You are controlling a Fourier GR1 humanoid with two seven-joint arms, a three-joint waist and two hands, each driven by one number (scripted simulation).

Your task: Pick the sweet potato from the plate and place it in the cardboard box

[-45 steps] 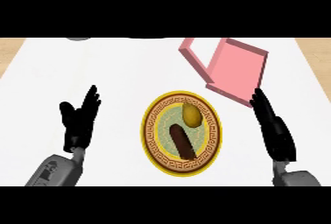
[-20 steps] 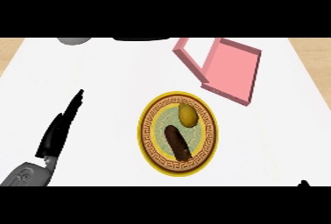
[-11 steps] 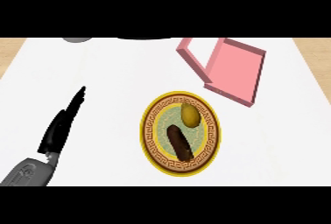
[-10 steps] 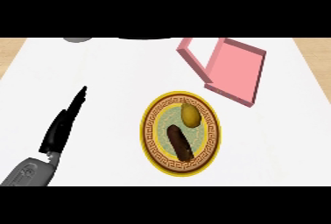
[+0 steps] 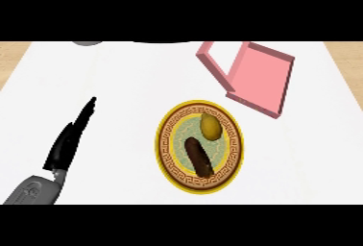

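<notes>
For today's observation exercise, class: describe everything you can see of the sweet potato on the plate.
The sweet potato is a long, dark reddish-brown root with rounded ends and dull skin. It lies flat on the gold-rimmed plate, in its lower half, upper end tilted toward the view's left. That end lies near a smaller yellowish vegetable; whether they touch cannot be told. The left hand is apart from it.

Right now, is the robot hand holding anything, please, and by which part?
Nothing is held: the left robot hand is open, and the dark brown sweet potato lies untouched.
</notes>
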